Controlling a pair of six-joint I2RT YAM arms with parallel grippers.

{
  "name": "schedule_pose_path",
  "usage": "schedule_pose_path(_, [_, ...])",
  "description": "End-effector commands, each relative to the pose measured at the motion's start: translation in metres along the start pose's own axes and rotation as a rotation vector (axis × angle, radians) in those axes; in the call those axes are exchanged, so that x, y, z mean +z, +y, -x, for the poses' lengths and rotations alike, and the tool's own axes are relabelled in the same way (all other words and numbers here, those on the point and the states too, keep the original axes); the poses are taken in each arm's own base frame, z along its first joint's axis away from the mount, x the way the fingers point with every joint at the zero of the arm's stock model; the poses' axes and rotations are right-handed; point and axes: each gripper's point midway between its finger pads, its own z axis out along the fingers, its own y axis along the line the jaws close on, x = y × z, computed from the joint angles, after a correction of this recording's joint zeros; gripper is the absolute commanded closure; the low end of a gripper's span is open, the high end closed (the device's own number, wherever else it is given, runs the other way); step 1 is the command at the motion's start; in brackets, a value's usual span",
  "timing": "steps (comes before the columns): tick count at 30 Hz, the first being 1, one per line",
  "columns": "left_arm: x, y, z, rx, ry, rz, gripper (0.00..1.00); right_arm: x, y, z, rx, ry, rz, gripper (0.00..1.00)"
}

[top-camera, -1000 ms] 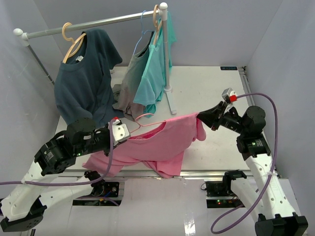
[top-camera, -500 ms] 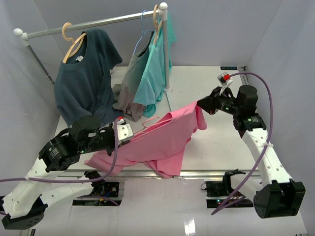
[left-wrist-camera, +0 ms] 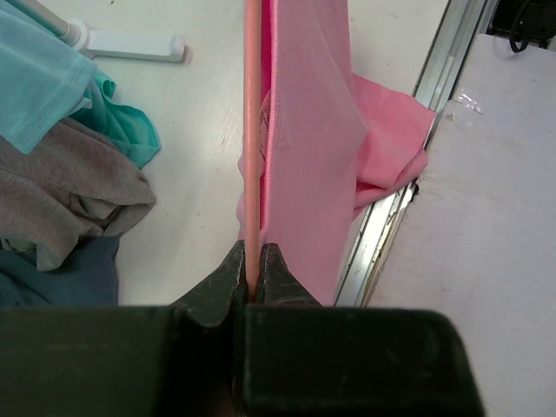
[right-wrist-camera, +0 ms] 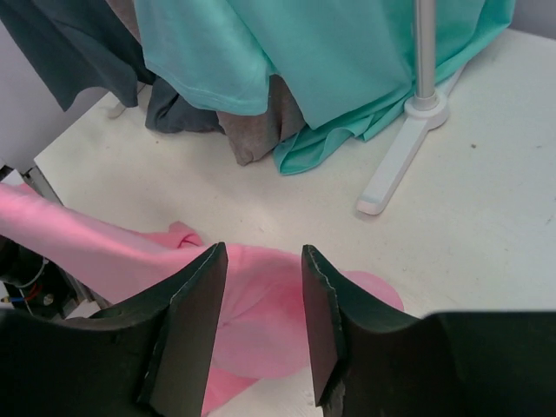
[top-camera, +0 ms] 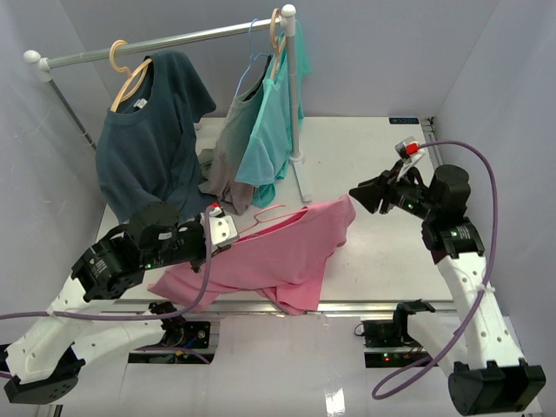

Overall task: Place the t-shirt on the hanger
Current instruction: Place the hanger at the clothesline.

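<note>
Half threaded, it seems: left gripper (left-wrist-camera: 252, 261) pinches the hanger (left-wrist-camera: 251, 130) beside the shirt (left-wrist-camera: 308, 130); right gripper (right-wrist-camera: 262, 259), jaws spread and empty, next needs the loose shoulder.

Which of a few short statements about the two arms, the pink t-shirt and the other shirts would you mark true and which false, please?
1. The left gripper has its fingers shut on the hanger. True.
2. The right gripper grips the t-shirt. False: its fingers stand open and hold nothing.
3. The dark shirt hangs from the rail. True.
4. The turquoise shirt is held by the left gripper. False: it hangs from the rail.
</note>
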Motion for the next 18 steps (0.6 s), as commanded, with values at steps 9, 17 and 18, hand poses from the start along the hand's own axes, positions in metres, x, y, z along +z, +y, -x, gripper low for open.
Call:
schedule_pose_path(9, [0.006,0.015,0.025,-0.010,-0.055,0.052,1.00,-0.051,0.102,0.053,-0.297,-0.179,0.282,0.52])
schedule_pose_path(17, [0.018,0.017,0.037,-0.043,-0.080,0.038,1.00,-0.035,0.141,0.040,-0.363,-0.120,0.499,0.43])
schedule_pose_path(18, [0.020,0.023,0.038,-0.059,-0.076,0.071,1.00,-0.032,0.141,0.041,-0.358,-0.121,0.488,0.43])
